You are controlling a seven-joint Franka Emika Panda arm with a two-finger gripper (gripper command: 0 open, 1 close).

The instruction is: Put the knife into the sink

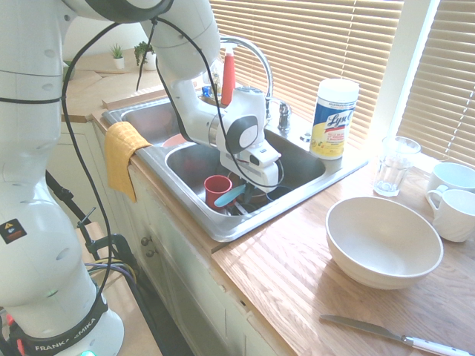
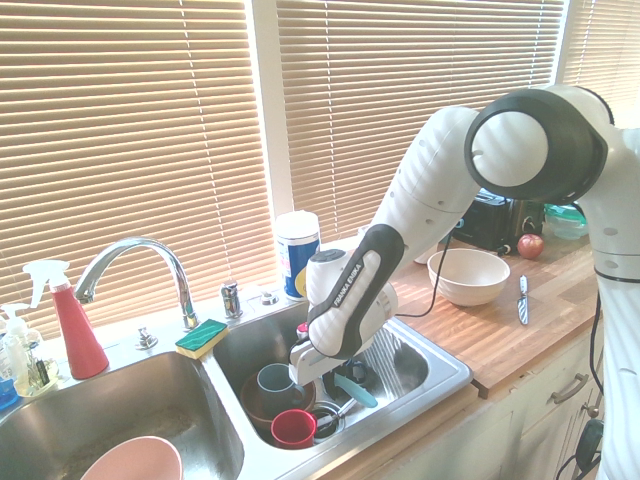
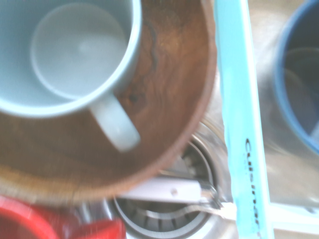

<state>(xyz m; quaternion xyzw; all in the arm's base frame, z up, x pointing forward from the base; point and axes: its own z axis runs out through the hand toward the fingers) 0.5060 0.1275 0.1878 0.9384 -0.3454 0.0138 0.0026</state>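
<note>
Knife hangs from closed fingers inside sink.

Bright daylight through slatted tan window blinds, overexposed on the white robot arm; wrist view soft, blurred close up

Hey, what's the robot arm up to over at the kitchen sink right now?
The white arm is reaching down into the squarer sink basin with the turquoise knife in its shut gripper. The blade hangs among dishes already in there: a red cup, a pale blue mug sitting in a brown wooden bowl. The knife is not released yet. A silver table knife lies untouched on the counter by the white bowl.
</note>
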